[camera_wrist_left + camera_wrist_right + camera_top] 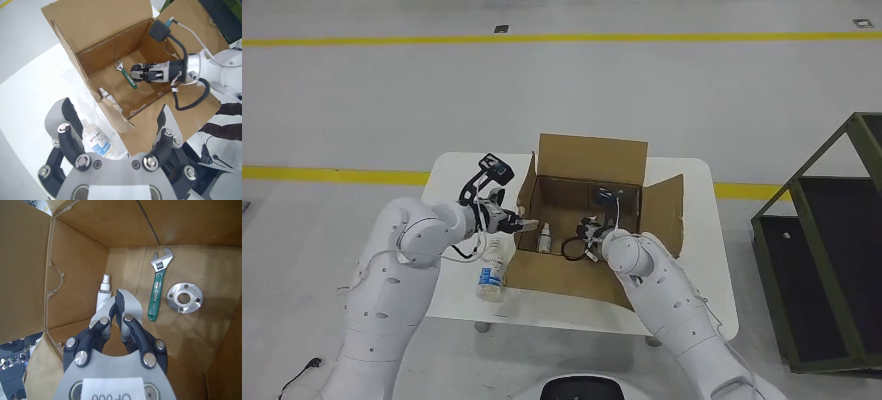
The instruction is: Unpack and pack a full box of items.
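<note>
1. An open brown cardboard box (pixel 592 155) (pixel 94 28) (pixel 24 275) stands on a white table (pixel 457 175) (pixel 37 85). Its flaps are raised, and its left wall is torn ragged along the top edge.
2. On the box floor a wrench (pixel 157 291) (pixel 125 75) with a green handle lies flat. A round steel flange (pixel 184 298) (four bolt holes, one wide bore) lies just beside the handle.
3. A white spray bottle (pixel 103 296) (pixel 107 96) (pixel 544 238) lies at the foot of the torn wall, well apart from the wrench.
4. The right gripper (pixel 116 300) (pixel 135 73) (pixel 587 240) hangs inside the box above the floor, between spray bottle and wrench. Its jaws are pressed nearly together on nothing, and its tip is near the end of the wrench handle.
5. The left gripper (pixel 116 108) (pixel 522 225) hovers outside, over the torn wall near the box's front corner. Its jaws are spread wide and empty.
6. A clear bottle (pixel 98 142) (pixel 490 275) with a blue-and-white label lies on its side on the table, just beside the box's left wall.
7. The torn wall stands between the left gripper and the spray bottle. The right arm fills much of the box's opening.
8. A green metal rack (pixel 832 250) stands on the floor to the right, and a yellow line (pixel 542 39) crosses the floor beyond.
</note>
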`<state>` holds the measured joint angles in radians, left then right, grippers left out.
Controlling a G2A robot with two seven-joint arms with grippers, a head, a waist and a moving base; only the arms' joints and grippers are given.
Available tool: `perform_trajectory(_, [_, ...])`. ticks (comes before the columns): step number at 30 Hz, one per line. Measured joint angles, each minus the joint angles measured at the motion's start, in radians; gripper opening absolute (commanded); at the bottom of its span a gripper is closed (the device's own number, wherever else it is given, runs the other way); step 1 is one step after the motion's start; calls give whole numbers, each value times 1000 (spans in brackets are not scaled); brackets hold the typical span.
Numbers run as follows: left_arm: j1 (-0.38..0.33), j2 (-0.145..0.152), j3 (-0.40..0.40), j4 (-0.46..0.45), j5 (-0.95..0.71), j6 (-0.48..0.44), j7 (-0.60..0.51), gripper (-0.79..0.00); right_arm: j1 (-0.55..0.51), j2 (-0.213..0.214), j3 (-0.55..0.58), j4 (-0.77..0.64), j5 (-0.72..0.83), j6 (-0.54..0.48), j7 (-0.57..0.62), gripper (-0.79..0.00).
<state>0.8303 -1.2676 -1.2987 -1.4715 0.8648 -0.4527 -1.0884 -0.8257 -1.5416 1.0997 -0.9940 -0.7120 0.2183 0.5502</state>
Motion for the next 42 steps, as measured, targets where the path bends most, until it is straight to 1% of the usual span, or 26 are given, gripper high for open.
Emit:
perform_trajectory(1, [-8, -1, 10, 17, 8, 7, 3, 0, -2, 0, 0, -1, 1, 2, 0, -785])
perform_trajectory(2, [-18, -1, 23, 39, 19, 19, 2, -65, -4, 0, 0, -3, 1, 4, -1, -785])
perform_trajectory(3, [-24, -2, 31, 53, 25, 29, -1, -394, -6, 0, 1, -5, 0, 6, -1, -785])
perform_trajectory(4, [-30, -2, 39, 67, 27, 39, -6, -628, -7, 1, 2, -7, -2, 8, -1, -785])
perform_trajectory(5, [-38, -3, 48, 81, 30, 53, -13, -785, -9, 2, 4, -10, -5, 12, -1, -785])
perform_trajectory(9, [-51, -4, 69, 109, 14, 75, -21, -785, -14, 6, 14, -24, -14, 23, 2, -785])
perform_trajectory(13, [-49, -1, 65, 117, -39, 87, -34, -785, -18, 12, 29, -43, -20, 29, 4, -785])
perform_trajectory(21, [-13, 15, 42, 80, -77, 81, -61, -785, -21, 19, 48, -71, -26, 35, 18, -785])
perform_trajectory(27, [15, 25, 15, 43, -155, 108, -88, -785, -25, 22, 52, -101, -30, 45, 26, -785])
perform_trajectory(31, [29, 30, 0, 6, -236, 147, -122, -785, -33, 25, 58, -134, -32, 56, 34, -785])
perform_trajectory(34, [42, 34, -10, -27, -308, 185, -166, -785, -37, 28, 61, -153, -41, 78, 62, -785])
perform_trajectory(38, [63, 43, -31, -70, -381, 249, -222, -785, -44, 31, 66, -170, -49, 95, 88, -785])
perform_trajectory(42, [90, 51, -39, -111, -404, 312, -268, -785, -47, 33, 66, -170, -51, 107, 106, -785])
